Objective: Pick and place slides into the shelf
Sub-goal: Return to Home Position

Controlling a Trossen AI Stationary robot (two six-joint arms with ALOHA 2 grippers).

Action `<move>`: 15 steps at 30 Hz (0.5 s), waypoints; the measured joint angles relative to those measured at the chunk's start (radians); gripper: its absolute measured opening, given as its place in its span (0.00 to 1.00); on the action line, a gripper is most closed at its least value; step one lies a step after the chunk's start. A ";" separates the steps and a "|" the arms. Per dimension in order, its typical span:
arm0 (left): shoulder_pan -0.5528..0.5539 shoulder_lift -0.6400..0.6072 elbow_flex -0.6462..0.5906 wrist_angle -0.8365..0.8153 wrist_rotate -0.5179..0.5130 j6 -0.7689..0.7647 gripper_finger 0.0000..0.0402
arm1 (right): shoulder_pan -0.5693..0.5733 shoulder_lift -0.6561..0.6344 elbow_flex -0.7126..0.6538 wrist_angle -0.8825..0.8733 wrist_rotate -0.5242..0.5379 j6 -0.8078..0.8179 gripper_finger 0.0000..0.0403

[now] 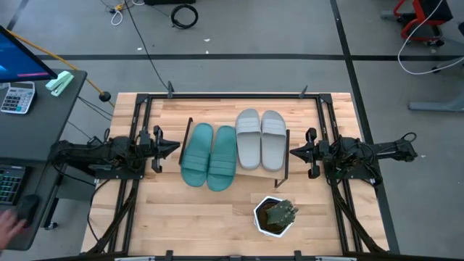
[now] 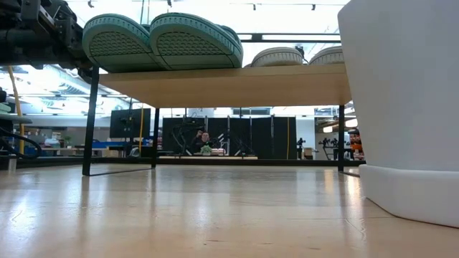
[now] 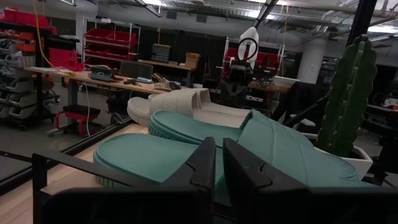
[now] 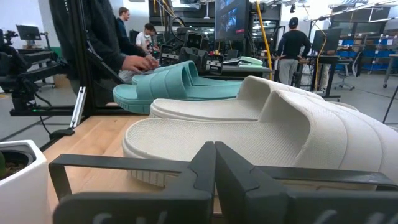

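Slides (image 1: 221,158) lay four abreast on the shelf (image 2: 229,86), so we judged the placing done and only the retreat to rest left. The teal pair (image 1: 197,154) sat toward the left arm, at a slight slant. The grey pair (image 1: 272,138) sat toward the right arm and a little farther back. From the low view, the teal soles jutted past the board's near edge, and that overhang was what we minded most.

The left gripper (image 1: 174,148) hung just beside the outer teal slide, level with the shelf top, its fingers drawn together on nothing. The right gripper (image 1: 293,151) was just beside the shelf's far end, near the outer grey slide, fingers likewise together and empty.

To do the return well, we thought each arm should draw straight outward, away from the shelf. Neither should swing or dip until the fingers were well apart from the slides and the thin black legs. The left arm called for the most care, since even a light brush against the overhanging teal slide could tip it onto the surface (image 1: 145,217). We would keep both sets of fingers together throughout, so that nothing could snag a strap. The white plant pot (image 1: 258,212) stood in front of the shelf, nearer the right arm, and its path home should stay clear of it. Slow, even motion suited the job, with neither arm in any hurry.
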 joint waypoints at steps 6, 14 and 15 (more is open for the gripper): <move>0.000 0.000 0.000 0.000 0.000 0.000 0.06 | 0.000 0.000 0.000 0.000 0.000 0.000 0.03; 0.000 0.000 0.000 0.000 0.000 0.000 0.08 | 0.000 0.000 0.000 0.000 0.000 0.000 0.04; 0.000 0.000 0.000 0.000 0.000 0.000 0.09 | 0.000 0.000 0.000 0.000 0.000 0.000 0.04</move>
